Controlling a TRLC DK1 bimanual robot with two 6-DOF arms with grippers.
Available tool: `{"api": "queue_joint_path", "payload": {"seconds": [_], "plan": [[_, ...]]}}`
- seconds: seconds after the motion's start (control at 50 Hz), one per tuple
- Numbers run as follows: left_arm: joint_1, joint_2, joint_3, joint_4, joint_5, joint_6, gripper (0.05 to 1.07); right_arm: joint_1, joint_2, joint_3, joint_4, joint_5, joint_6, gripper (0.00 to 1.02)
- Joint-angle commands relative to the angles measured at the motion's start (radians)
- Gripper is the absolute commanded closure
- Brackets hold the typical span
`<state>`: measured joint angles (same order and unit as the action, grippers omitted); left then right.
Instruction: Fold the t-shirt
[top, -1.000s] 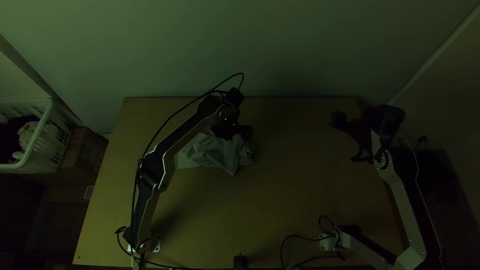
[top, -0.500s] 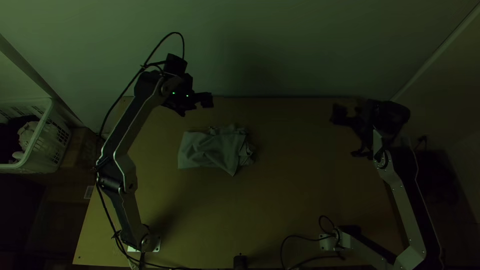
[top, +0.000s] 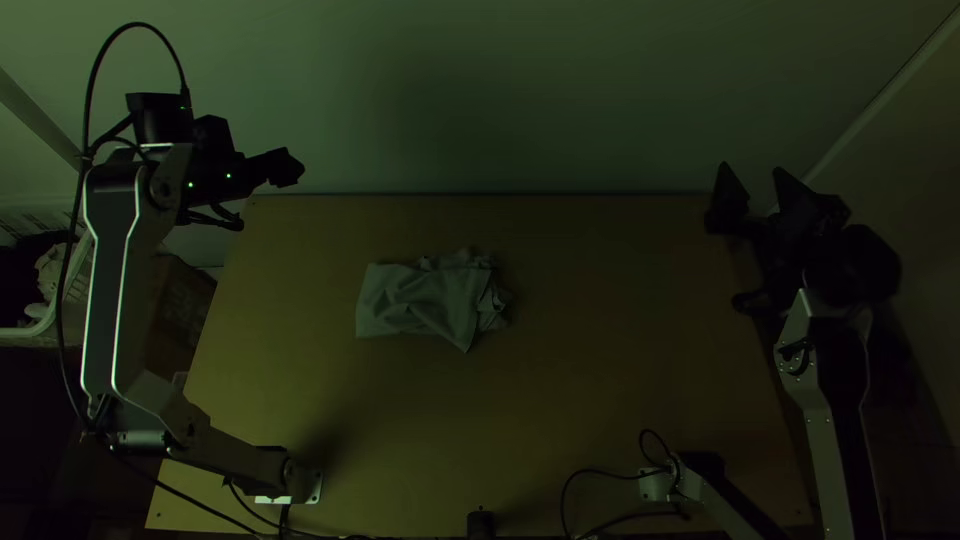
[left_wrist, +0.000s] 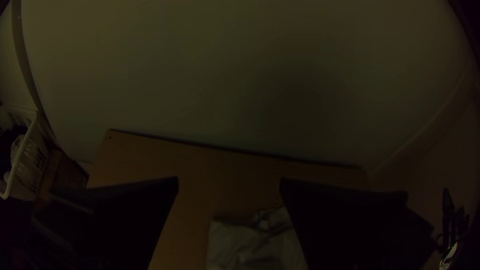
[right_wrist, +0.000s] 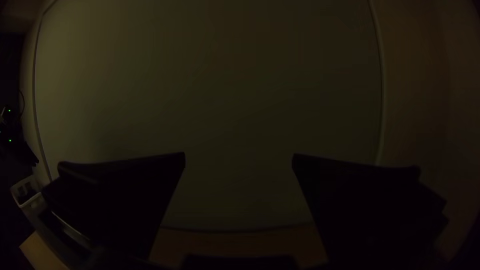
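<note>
Note the left gripper (left_wrist: 229, 180) swung away from over the grey t-shirt (top: 425, 300) within the last second, now raised by the desk's (top: 590, 400) far left corner, fingers wide apart on nothing. See the right gripper (right_wrist: 239, 154) shifted outward too, up by the far right corner, fingers likewise spread and unloaded. Find the t-shirt left of mid-desk, unmoved over the last half second: a compact, roughly rectangular bundle, bunched at its right end. Judge folding probably finished, or nearly so; at most, smooth that rumpled end.
</note>
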<state>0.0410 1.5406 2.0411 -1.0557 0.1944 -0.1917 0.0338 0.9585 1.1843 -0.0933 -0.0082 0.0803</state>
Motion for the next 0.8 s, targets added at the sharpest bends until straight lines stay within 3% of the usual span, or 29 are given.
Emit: {"api": "queue_joint_path", "payload": {"seconds": [0.0,0.32,0.54,0.78], "plan": [[0.034,-0.169,-0.159,0.074,0.004,0.066,0.1,-0.021,-0.056,-0.015,0.023,-0.022,-0.024,0.04],[0.109,-0.567,-0.624,0.29,0.0,0.113,0.1,-0.058,-0.225,-0.153,0.086,-0.042,-0.039,0.04],[0.142,-0.852,-0.955,0.539,-0.027,0.141,0.1,-0.058,-0.417,-0.371,0.317,-0.059,-0.039,0.04],[0.212,-1.111,-1.216,0.714,-0.046,0.14,0.1,-0.057,-0.592,-0.535,0.316,-0.064,-0.037,0.04]]}}
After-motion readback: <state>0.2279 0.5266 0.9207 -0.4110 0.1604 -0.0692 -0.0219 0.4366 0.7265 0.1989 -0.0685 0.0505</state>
